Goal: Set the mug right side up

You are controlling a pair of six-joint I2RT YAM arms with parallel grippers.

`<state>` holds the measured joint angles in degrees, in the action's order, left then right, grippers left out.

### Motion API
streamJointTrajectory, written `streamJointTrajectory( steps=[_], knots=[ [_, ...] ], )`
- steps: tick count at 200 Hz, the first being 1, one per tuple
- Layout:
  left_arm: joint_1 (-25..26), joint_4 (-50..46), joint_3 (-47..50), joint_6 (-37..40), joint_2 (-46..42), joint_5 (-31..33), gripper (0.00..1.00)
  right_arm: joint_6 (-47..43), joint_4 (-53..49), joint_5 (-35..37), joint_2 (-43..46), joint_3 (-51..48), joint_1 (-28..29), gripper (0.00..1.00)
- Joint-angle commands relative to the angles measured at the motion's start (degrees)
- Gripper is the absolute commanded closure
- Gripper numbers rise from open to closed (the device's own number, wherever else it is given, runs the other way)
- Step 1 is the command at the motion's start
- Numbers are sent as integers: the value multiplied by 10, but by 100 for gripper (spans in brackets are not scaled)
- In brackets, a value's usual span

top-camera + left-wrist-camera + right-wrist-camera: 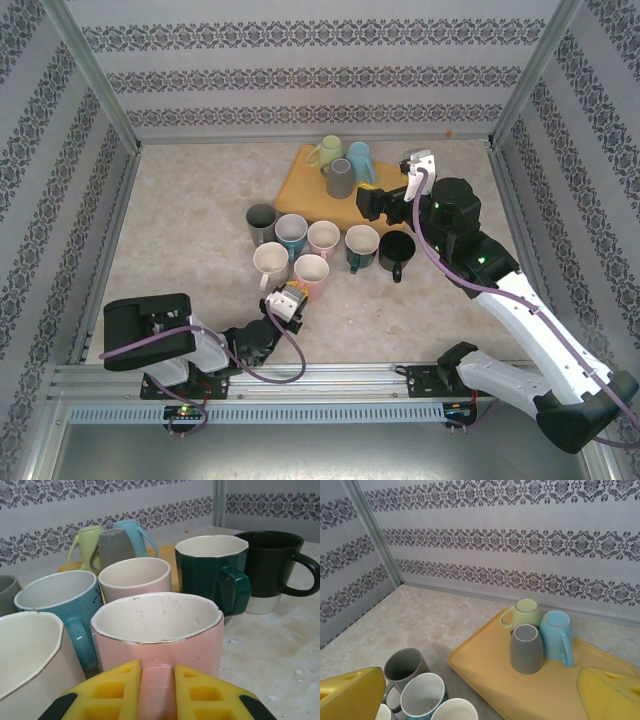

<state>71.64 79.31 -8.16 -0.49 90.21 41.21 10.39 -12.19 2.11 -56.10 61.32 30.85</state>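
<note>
Marbled tabletop [190, 230]: left gripper [287, 298] clamped on handle of upright pink mug [160, 640]; right gripper [372, 204], jaws wide apart, near yellow tray [490, 675] bearing 3 inverted mugs [526, 650].

— How is the light?
— Bright and even, from overhead; the tray [485, 670] throws a soft shadow onto the desk [420, 615].
— And sharpness?
— Crisp mid-frame. The left pincer [157, 692] blurs at the bottom edge, and the rim of the pink mug [160, 635] glints faintly.
</note>
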Motion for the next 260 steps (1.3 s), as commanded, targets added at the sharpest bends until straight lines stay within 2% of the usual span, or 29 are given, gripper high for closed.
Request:
streamJointTrajectory(
  steps=[1,99,163,188,238,260],
  knots=[
    [2,23,-5,-25,26,36,89,2,18,-2,0,-7,-7,2],
    [2,23,-23,-36,93,88,74,0,24,-6,1,-12,-7,2],
    [1,23,-30,-30,104,110,68,-6,26,-8,-5,-12,-7,2],
    [2,24,-30,-14,89,97,67,-5,24,-14,-7,-11,-7,2],
    [2,23,-22,1,56,73,52,-10,13,-17,-5,-3,-7,2],
    [3,23,-17,1,41,66,50,-8,11,-19,-1,-5,-7,2]
  ],
)
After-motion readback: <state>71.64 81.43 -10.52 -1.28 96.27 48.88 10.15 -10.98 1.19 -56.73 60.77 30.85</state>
